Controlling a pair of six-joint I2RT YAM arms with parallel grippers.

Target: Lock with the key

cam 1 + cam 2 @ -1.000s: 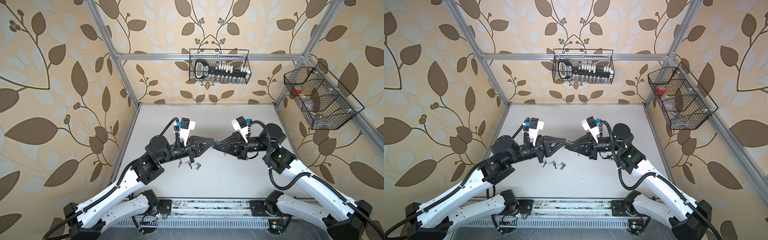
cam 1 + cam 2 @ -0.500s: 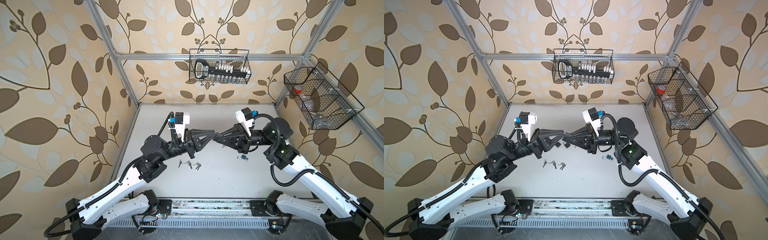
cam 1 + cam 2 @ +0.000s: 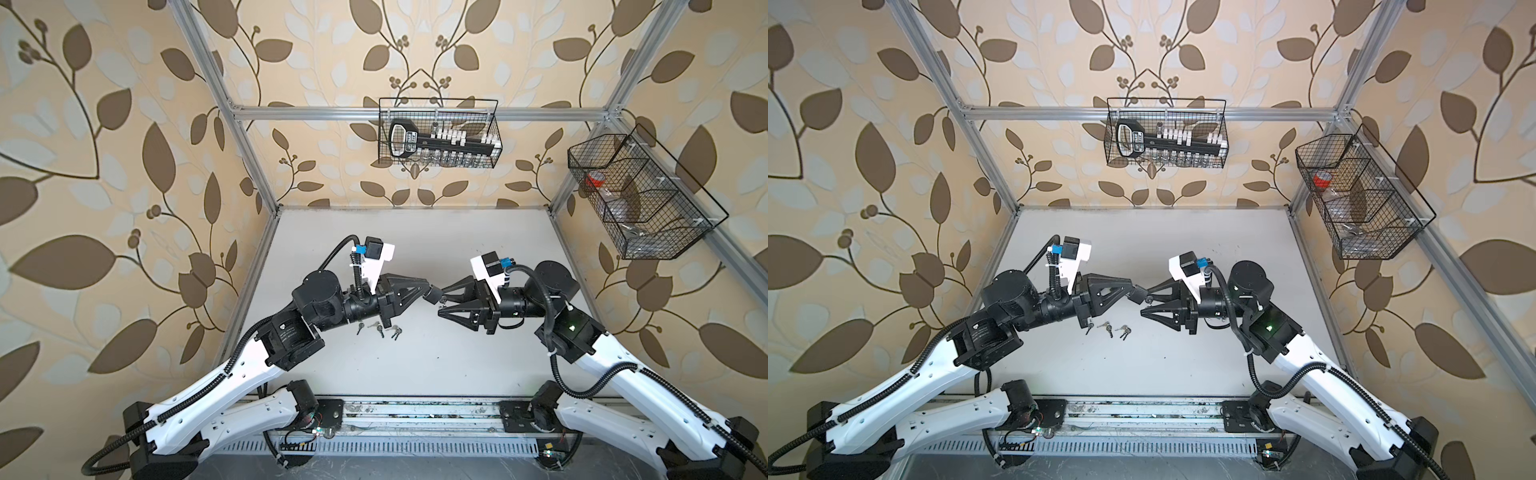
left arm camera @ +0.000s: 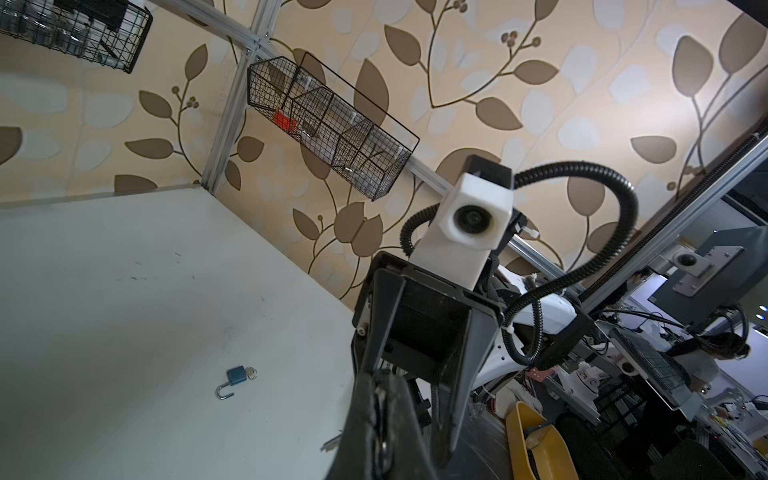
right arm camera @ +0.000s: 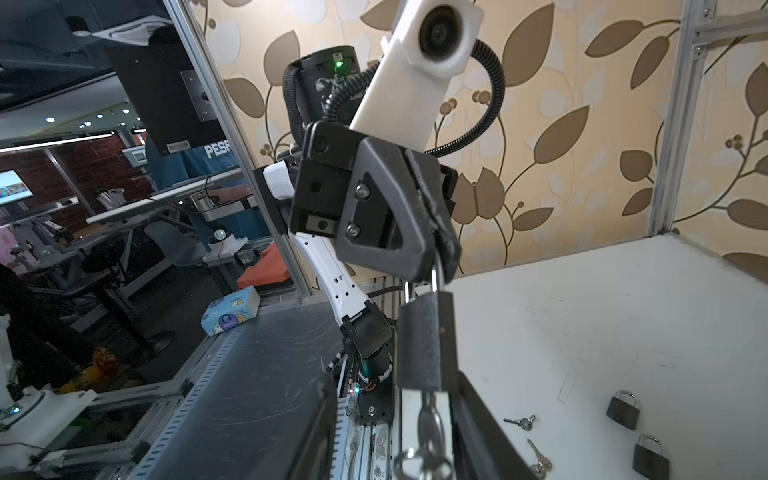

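Dark grey metal padlock (image 5: 424, 336): hanging in the air above the middle of the white tabletop (image 3: 457, 249), lying roughly level, body toward the right gripper and shackle toward the left.
Key: a small silver key (image 5: 426, 413) on a wire ring is sitting in the keyhole on the padlock's end facing the right gripper, pointing sideways between its fingers.
Left arm: the left gripper (image 5: 435, 264) is pinching the shackle with its fingers closed tight, carrying the padlock's whole weight.
Right arm: the right gripper (image 3: 442, 299) is facing it above the tabletop, its fingers standing apart on either side of the key and gripping nothing.
Shackle: whether its free leg is sitting home in the body is too hard to tell.
Step in hand: by my reading, the right arm is lining up to take the key.
Next move: likely calling for the right fingers to be closing on the key's flat head, then the wrist rolling to turn it while the left grip is holding firm.
Elsewhere on the tabletop: loose silver keys (image 3: 379, 328), two more dark padlocks (image 5: 622, 409) and an open blue padlock (image 4: 235, 376) are lying untouched.
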